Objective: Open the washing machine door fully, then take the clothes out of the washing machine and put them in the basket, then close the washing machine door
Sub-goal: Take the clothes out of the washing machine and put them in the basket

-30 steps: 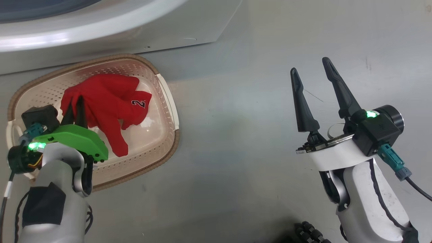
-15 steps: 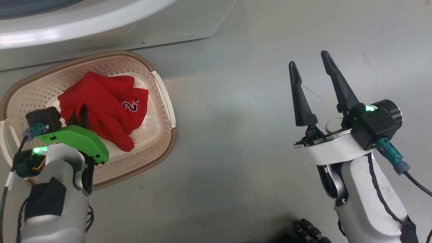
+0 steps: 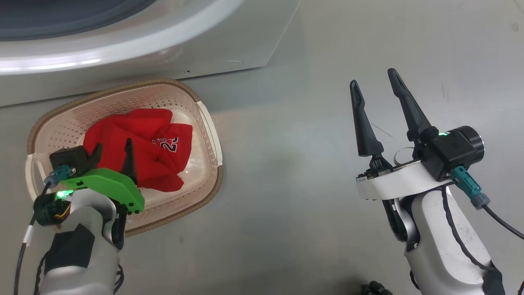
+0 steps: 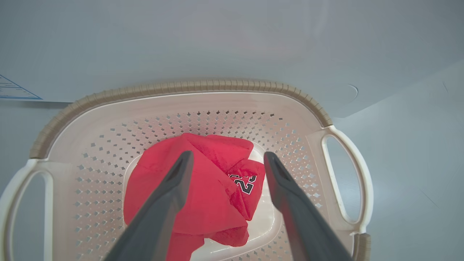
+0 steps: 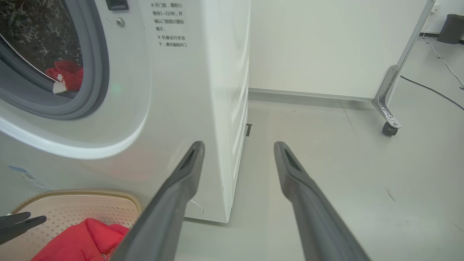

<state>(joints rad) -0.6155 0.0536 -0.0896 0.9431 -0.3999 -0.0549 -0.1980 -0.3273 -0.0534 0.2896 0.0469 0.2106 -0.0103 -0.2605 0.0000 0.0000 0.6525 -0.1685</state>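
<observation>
The red clothes (image 3: 139, 153) with a number print lie crumpled in the cream basket (image 3: 211, 123) on the floor, in front of the white washing machine (image 3: 229, 37). My left gripper (image 3: 113, 146) hangs open just above them, its fingers astride the fabric and holding nothing. In the left wrist view the left gripper (image 4: 228, 155) frames the clothes (image 4: 206, 195) inside the basket (image 4: 188, 87). My right gripper (image 3: 373, 78) stands open and empty over bare floor. In the right wrist view another red cloth (image 5: 69, 74) lies in the open drum of the washing machine (image 5: 188, 90). The washing machine door is out of view.
Grey floor (image 3: 286, 164) stretches right of the basket. Beyond the machine's right corner stand a metal frame leg on a caster (image 5: 389, 123), a black cable (image 5: 431, 90) on the floor and a dark bin (image 5: 451, 23) by the white wall.
My left gripper has opened and let go of the red clothes, which now lie loose in the basket. The head camera shifted slightly. The right gripper stayed open.
</observation>
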